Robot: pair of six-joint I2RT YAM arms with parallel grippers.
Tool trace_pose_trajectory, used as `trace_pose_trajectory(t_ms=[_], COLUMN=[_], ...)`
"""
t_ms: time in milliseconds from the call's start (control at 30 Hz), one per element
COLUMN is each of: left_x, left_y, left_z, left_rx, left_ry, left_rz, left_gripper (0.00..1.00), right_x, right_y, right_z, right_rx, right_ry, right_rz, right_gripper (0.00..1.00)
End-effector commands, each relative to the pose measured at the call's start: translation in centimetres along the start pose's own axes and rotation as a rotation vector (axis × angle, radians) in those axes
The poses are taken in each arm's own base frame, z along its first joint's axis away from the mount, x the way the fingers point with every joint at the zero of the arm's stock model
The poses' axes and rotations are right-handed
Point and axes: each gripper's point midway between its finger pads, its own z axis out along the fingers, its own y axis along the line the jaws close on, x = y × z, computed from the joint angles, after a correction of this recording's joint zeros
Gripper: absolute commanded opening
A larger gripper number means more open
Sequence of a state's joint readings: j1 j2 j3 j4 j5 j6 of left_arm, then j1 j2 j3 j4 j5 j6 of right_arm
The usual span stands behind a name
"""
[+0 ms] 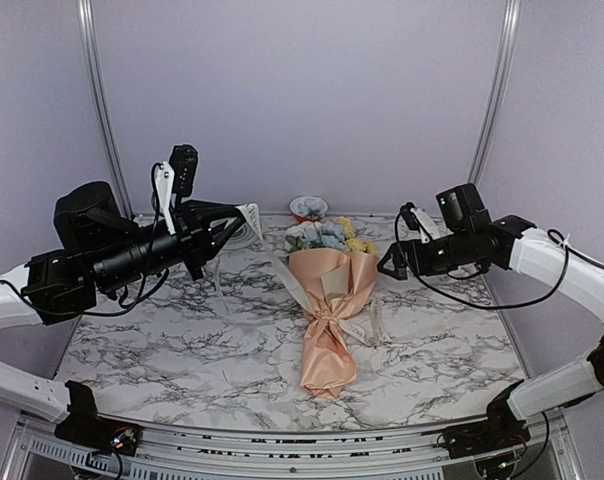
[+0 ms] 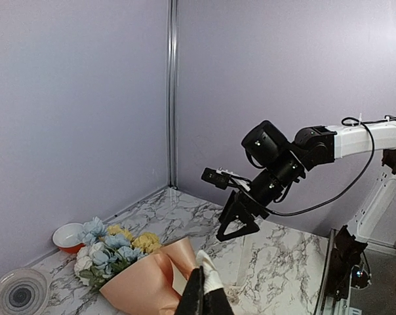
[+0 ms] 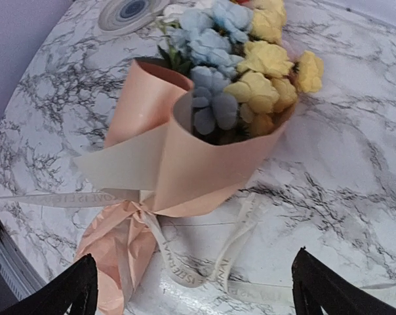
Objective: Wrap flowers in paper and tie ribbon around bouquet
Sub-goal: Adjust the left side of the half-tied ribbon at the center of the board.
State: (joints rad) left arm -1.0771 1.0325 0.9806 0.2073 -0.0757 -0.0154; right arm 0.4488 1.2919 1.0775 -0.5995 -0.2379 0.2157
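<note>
One bouquet (image 1: pixel 327 300) on table (image 1: pixel 162 340), between left tool (image 1: pixel 232 220) and right tool (image 1: pixel 387 265), its ribbon end held by the left

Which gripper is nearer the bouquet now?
Right. The right gripper hovers open beside the bouquet, at its flower end; the left gripper is raised farther off on its other side.

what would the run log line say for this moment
bouquet: wrapped, lying on table | ribbon: knotted at neck | left gripper: shut on ribbon end, raised | right gripper: open, empty, off table
</note>
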Motion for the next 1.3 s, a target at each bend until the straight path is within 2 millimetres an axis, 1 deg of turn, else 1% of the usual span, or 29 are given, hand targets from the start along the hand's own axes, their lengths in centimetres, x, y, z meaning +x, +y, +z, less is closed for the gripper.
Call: trace_pose_trajectory(t_ms=[0, 33, 67, 100, 133, 167, 200, 233, 333, 400, 500, 533, 600, 700, 733, 867, 900, 967, 1033, 1100, 1133, 1167, 1200, 1233, 1267], left_x=[-1.9, -2.1, -2.3, -2.4, -2.4, -2.6, -2.5, -2.4, -2.1, -2.1, -2.4, -2.3, -2.1, -1.8, -1.8, -2.0, -2.0, -1.9, -1.8, -1.5, -1.1, -0.6, 0.3, 1.7, 3.8], left_y=[-2.3, -2.5, -2.6, -2.7, -2.7, -2.7, -2.7, -2.6, -2.3, -2.1, -2.0, -2.0, -1.8, -1.5, -1.4, -0.7, -0.4, -0.1, -0.3, -0.2, 0.0, 0.5, 1.0, 1.3, 1.4], left_z=[0.4, 0.5, 0.4, 0.4, 0.4, 0.4, 0.4, 0.5, 0.5, 0.3, 0.1, 0.1, 0.3, 0.4, 0.3, -0.3, -0.4, -0.4, -0.4, -0.5, -0.6, -0.9, -1.2, -1.4, -1.4], left_rx=[0.08, 0.085, 0.086, 0.088, 0.089, 0.086, 0.083, 0.079, 0.059, 0.053, 0.047, 0.043, 0.033, 0.017, 0.011, -0.027, -0.043, -0.06, -0.049, -0.05, -0.065, -0.089, -0.113, -0.129, -0.126], left_ry=[-0.047, -0.049, -0.054, -0.055, -0.057, -0.059, -0.058, -0.055, -0.049, -0.049, -0.059, -0.056, -0.052, -0.043, -0.044, -0.051, -0.051, -0.047, -0.042, -0.03, -0.018, -0.005, 0.016, 0.05, 0.1], left_rz=[0.058, 0.062, 0.064, 0.065, 0.065, 0.063, 0.06, 0.058, 0.056, 0.055, 0.051, 0.051, 0.051, 0.054, 0.054, 0.053, 0.051, 0.049, 0.052, 0.054, 0.052, 0.049, 0.042, 0.05, 0.072], left_gripper=[0.0, 0.0, 0.0, 0.0, 0.0, 0.0, 0.0, 0.0, 0.0, 0.0, 0.0, 0.0, 0.0, 0.0, 0.0, 0.0, 0.0, 0.0, 0.0, 0.0, 0.0, 0.0, 0.0, 0.0, 0.0], right_x=[-1.7, -1.1, -0.7, -0.7, -0.7, -0.7, -0.8, -0.9, -1.1, -1.0, -0.2, -0.1, 0.2, 0.7, 0.8, 0.4, 0.2, 0.0, -0.2, -0.4, -0.6, -1.1, -1.6, -2.2, -2.7], right_y=[10.0, 13.8, 16.4, 18.2, 19.6, 20.5, 21.1, 21.3, 21.4, 21.3, 21.6, 21.8, 22.1, 21.8, 21.5, 19.7, 19.1, 18.8, 19.2, 19.5, 19.2, 18.4, 17.5, 16.6, 15.9], right_z=[-0.6, -0.9, -0.9, -0.7, -0.6, -0.1, 0.5, 1.7, 3.8, 4.8, 5.4, 5.5, 6.1, 7.1, 7.3, 7.0, 6.9, 6.7, 6.3, 5.7, 5.6, 5.8, 6.1, 6.2, 6.2], right_rx=[-0.235, -0.362, -0.429, -0.478, -0.531, -0.578, -0.602, -0.61, -0.596, -0.594, -0.641, -0.666, -0.693, -0.695, -0.69, -0.679, -0.676, -0.688, -0.709, -0.721, -0.706, -0.661, -0.622, -0.596, -0.584], right_ry=[-0.104, -0.123, -0.154, -0.187, -0.212, -0.217, -0.218, -0.205, -0.194, -0.194, -0.185, -0.185, -0.168, -0.136, -0.131, -0.149, -0.155, -0.155, -0.152, -0.166, -0.172, -0.183, -0.189, -0.194, -0.201], right_rz=[-0.3, -0.399, -0.474, -0.519, -0.549, -0.566, -0.573, -0.575, -0.586, -0.592, -0.591, -0.581, -0.57, -0.552, -0.546, -0.499, -0.483, -0.463, -0.466, -0.474, -0.473, -0.459, -0.435, -0.406, -0.377], right_gripper=[0.97, 0.96, 0.95, 0.94, 0.94, 0.94, 0.94, 0.94, 0.93, 0.88, 0.65, 0.59, 0.51, 0.35, 0.32, 0.3, 0.27, 0.18, 0.0, 0.0, 0.0, 0.0, 0.0, 0.0, 0.0])
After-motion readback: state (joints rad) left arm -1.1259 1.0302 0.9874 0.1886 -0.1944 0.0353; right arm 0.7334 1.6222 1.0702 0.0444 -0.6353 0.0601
